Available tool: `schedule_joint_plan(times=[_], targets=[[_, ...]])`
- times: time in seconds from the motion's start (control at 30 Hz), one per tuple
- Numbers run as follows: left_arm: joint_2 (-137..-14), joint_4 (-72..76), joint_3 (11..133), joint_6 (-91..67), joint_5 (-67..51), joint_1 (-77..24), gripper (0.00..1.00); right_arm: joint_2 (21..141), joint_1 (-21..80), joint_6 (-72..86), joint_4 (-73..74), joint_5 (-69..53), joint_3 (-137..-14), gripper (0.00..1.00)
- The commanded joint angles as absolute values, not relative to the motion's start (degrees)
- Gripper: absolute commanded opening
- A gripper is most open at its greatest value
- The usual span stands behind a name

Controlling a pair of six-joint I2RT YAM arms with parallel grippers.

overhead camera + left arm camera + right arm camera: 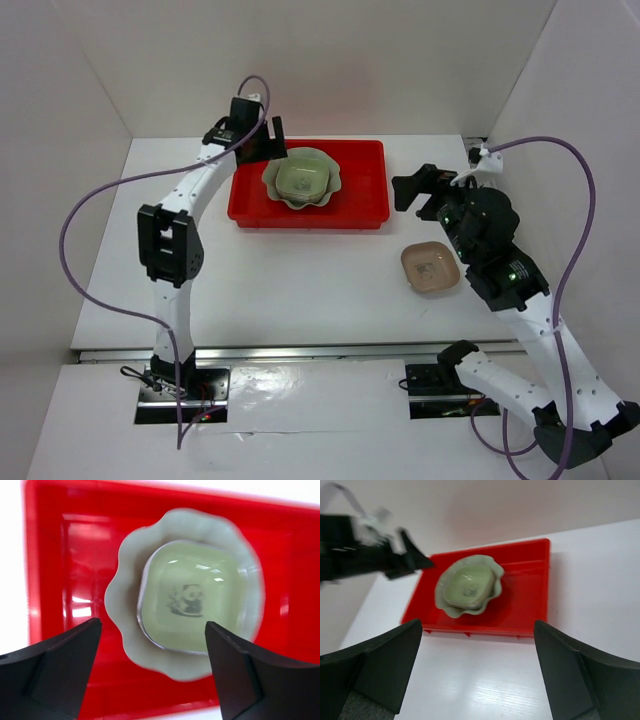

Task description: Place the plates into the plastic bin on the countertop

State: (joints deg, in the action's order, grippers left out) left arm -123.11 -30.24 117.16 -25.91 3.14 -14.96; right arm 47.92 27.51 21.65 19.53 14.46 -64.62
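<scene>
The red plastic bin [360,205] lies at the back middle of the white countertop [300,290]. In it sits the large pale green scalloped plate [325,160] with a green rounded-square plate [302,180] with a panda print nested inside. Both show in the left wrist view, the scalloped plate [125,580] and the green plate [190,597], and in the right wrist view [467,587]. A pinkish-tan plate [430,267] lies on the countertop right of the bin. My left gripper [262,140] is open and empty above the bin's left end. My right gripper [415,190] is open and empty, right of the bin, above the tan plate's far side.
White panels wall the countertop at the back and both sides. Purple cables loop from both arms. The arm bases stand at the near edge. The bin's right end [530,590] holds no plate.
</scene>
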Motion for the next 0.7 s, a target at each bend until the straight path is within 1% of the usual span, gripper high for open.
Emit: schedule_joint_plan(times=[0.0, 0.13, 0.17, 0.3, 0.37, 0.43, 0.53, 0.67], targets=[[-109.3, -28.7, 117.1, -27.9, 4.8, -14.9, 0.99, 51.7, 27.9, 19.6, 27.7, 21.7, -66.2, 0.99], [-103.5, -34.9, 118.4, -28.5, 5.9, -14.9, 0.99, 53.9, 27.9, 19.6, 32.2, 21.5, -60.8, 0.99], [-102.6, -36.5, 119.6, -28.5, 7.4, -14.9, 0.99, 53.9, 27.9, 21.8, 32.7, 21.4, -57.0, 0.99], [-97.0, -41.2, 118.2, -27.2, 9.7, -16.4, 0.99, 49.1, 27.9, 26.7, 29.8, 19.3, -46.1, 0.99], [-92.7, -42.5, 114.6, -27.2, 9.7, -16.4, 0.99, 48.4, 27.9, 28.3, 28.1, 18.1, -42.5, 0.99], [-89.6, -43.2, 111.5, -27.2, 9.7, -16.4, 0.99, 51.0, 27.9, 29.1, 27.6, 17.4, -41.9, 0.99], [-83.6, -43.9, 105.5, -26.5, 6.0, -17.0, 0.99, 54.7, 27.9, 29.8, 25.2, 17.4, -40.8, 0.99], [-76.2, -43.9, 98.6, -26.0, 9.4, -18.9, 0.99, 59.8, 27.9, 31.0, 22.9, 22.2, -39.6, 0.99]])
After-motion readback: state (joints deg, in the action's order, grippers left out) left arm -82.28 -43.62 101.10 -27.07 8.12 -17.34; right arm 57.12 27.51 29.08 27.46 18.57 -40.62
